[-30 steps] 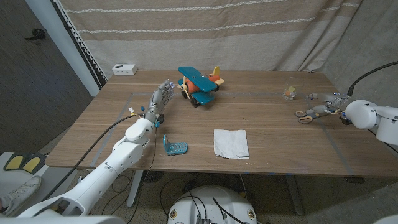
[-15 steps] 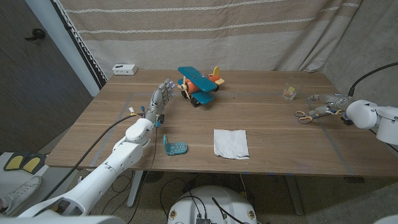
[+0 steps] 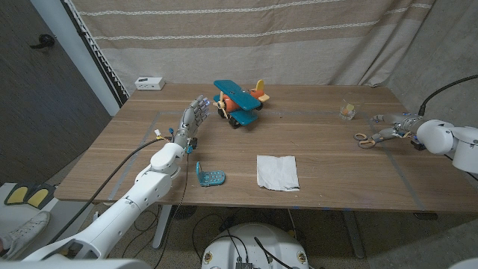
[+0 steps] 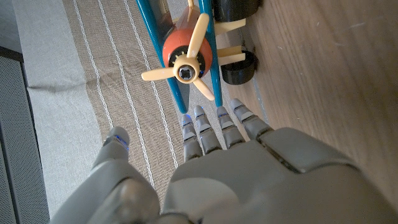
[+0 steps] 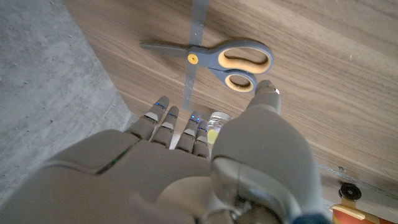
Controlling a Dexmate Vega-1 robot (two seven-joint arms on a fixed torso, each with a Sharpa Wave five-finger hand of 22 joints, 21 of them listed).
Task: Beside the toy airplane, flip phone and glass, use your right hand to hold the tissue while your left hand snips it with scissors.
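Toy airplane (image 3: 239,103) just beyond the left hand (image 3: 191,122), toward the bench (image 3: 321,153) middle. Flip phone (image 3: 209,175) nearer the front edge than that hand, tissue (image 3: 277,171) just beside the phone. Scissors (image 3: 367,138) on the bench just beside the right hand (image 3: 399,124); glass (image 3: 349,109) behind them.

table: matt brown wood-grain table top (image 3: 321,149)
tissue: soft white creased paper tissue (image 3: 277,171)
scissors: grey-and-yellow plastic-handled scissors (image 5: 217,56), dull metal blades
airplane: glossy teal-and-orange plastic toy airplane (image 3: 239,101)
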